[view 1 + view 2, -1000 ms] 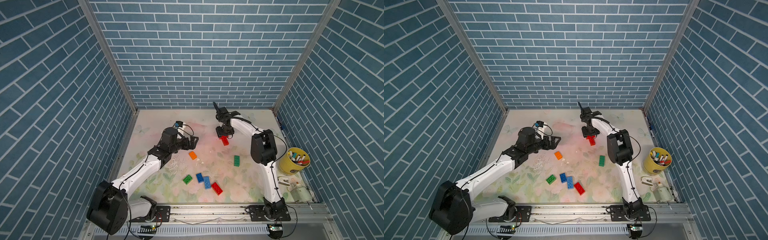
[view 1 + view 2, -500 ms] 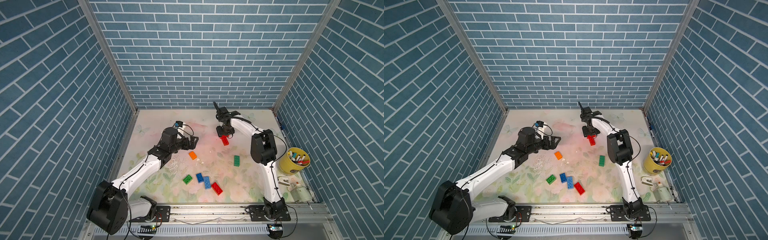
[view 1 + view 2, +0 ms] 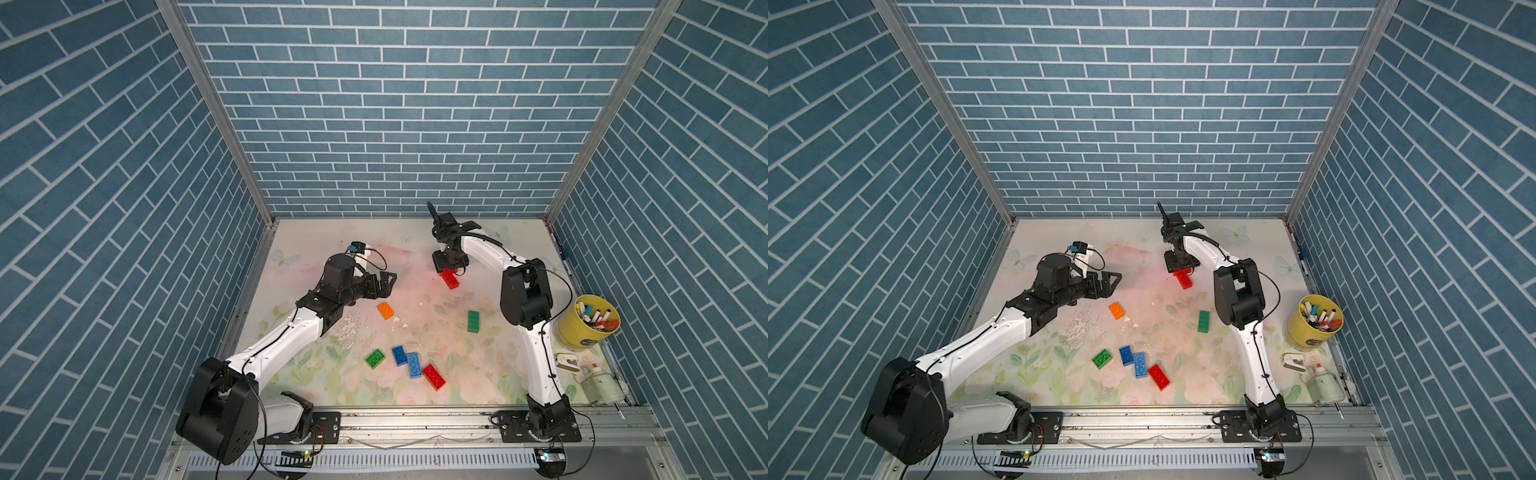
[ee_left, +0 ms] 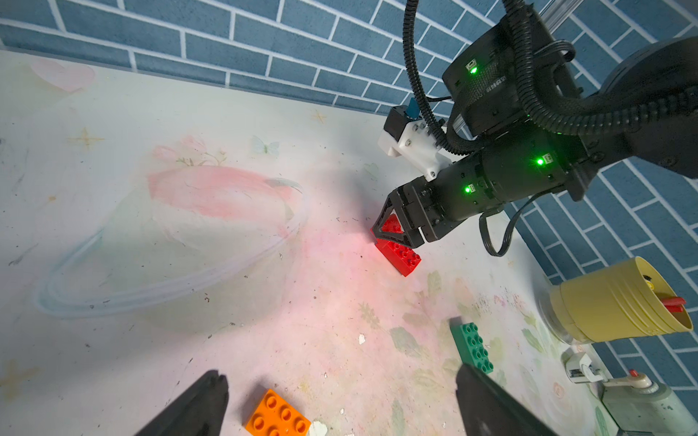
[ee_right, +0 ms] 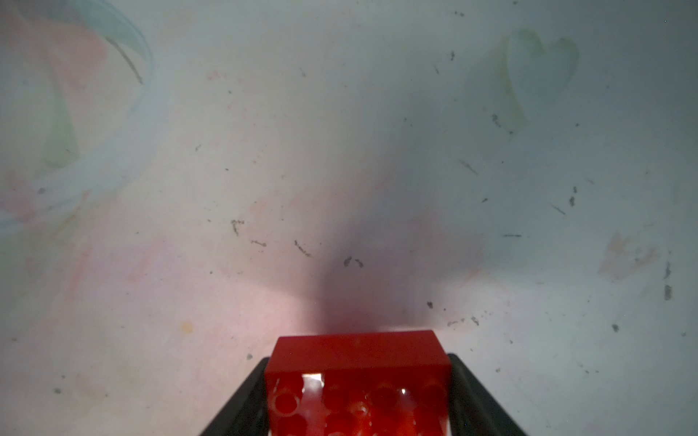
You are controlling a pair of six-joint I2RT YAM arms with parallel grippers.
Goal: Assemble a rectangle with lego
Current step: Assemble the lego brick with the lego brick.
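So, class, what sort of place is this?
Probably a robot test booth: left arm and right arm bolted to a rail, brick-patterned panels around, lego bricks on a flowered mat.

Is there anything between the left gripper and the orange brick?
Nothing visible. The open left gripper hangs near the orange brick, with only bare table between them. A green brick lies apart, to one side.

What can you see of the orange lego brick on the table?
The orange lego brick is a small rectangular block of glossy-looking plastic with two rows of round studs on top. It lies flat on the table, studs up, turned diagonally, alone. Nothing grips it: the open left gripper is near but not touching. A small white scrap lies at one corner.
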